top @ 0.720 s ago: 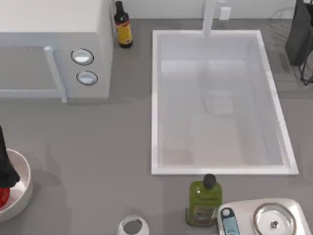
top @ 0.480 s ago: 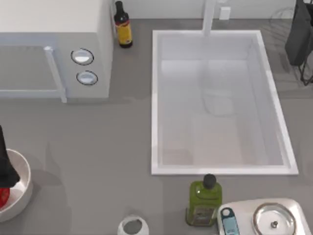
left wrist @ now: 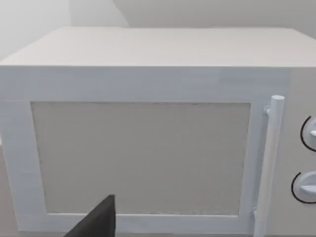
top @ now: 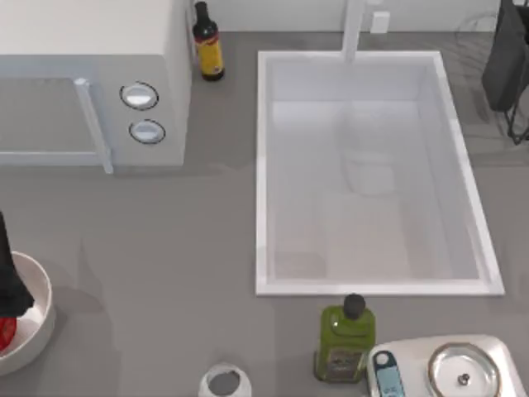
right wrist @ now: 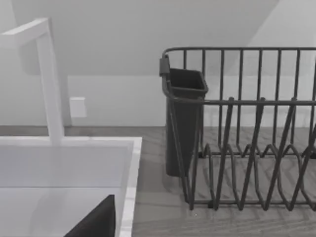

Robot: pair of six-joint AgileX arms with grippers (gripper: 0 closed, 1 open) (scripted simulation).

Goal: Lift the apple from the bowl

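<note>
The white bowl point(top: 43, 318) sits at the table's left edge, cut off by the top view's border. A sliver of the red apple point(top: 4, 332) shows inside it. My left gripper point(top: 8, 281) is a dark shape standing right over the bowl and covering part of the apple; whether it touches the fruit is hidden. The left wrist view faces the microwave door point(left wrist: 140, 158). My right arm point(top: 506, 58) is out of the top view, its wrist view facing a dish rack point(right wrist: 247, 143).
A microwave point(top: 91, 83) fills the back left, with a dark bottle point(top: 207, 45) beside it. The sink point(top: 372, 287) takes the middle right. Along the front edge stand a small white ring cup point(top: 224, 382), a green bottle point(top: 345, 339) and a steel dish point(top: 463, 372).
</note>
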